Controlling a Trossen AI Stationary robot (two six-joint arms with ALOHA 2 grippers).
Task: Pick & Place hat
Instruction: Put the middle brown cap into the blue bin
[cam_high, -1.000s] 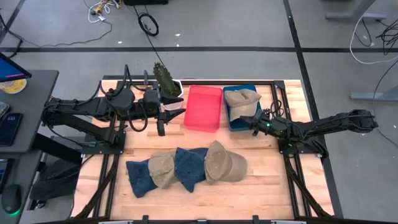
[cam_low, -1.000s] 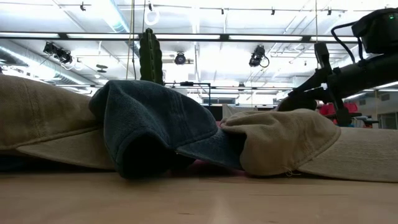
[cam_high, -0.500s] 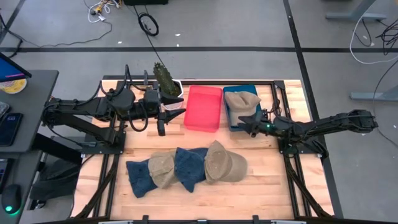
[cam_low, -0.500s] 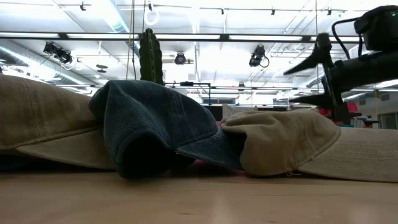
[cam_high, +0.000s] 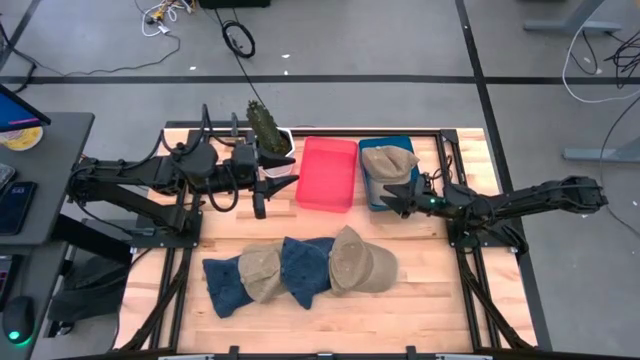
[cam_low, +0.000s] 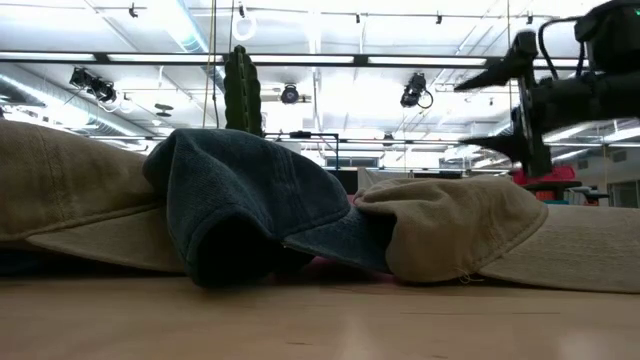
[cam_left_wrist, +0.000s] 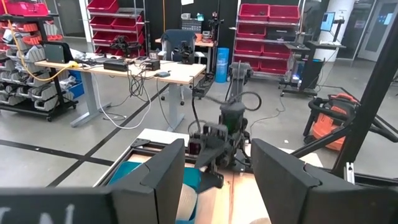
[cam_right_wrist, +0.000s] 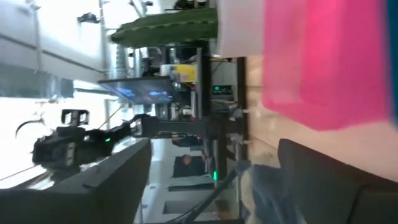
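A tan hat (cam_high: 388, 158) lies in the blue bin (cam_high: 372, 196) at the back right. My right gripper (cam_high: 388, 197) (cam_low: 463, 123) hovers open just at the bin's near edge, level, with nothing between its fingers (cam_right_wrist: 118, 180). Along the table's front, several hats lie overlapping in a row: blue (cam_high: 224, 285), tan (cam_high: 260, 272), blue (cam_high: 305, 268) and tan (cam_high: 358, 262). My left gripper (cam_high: 280, 172) (cam_left_wrist: 217, 149) waits at the back left, raised, level and open, pointing toward the right arm.
A red bin (cam_high: 328, 172) stands between the two grippers. A white pot with a cactus (cam_high: 265, 125) sits beside my left gripper. There is bare wood between the bins and the row of hats. A black frame (cam_high: 452, 235) runs along the table.
My right gripper has opened wide and risen a little beside the blue bin. The tan hat stays lying in the bin.
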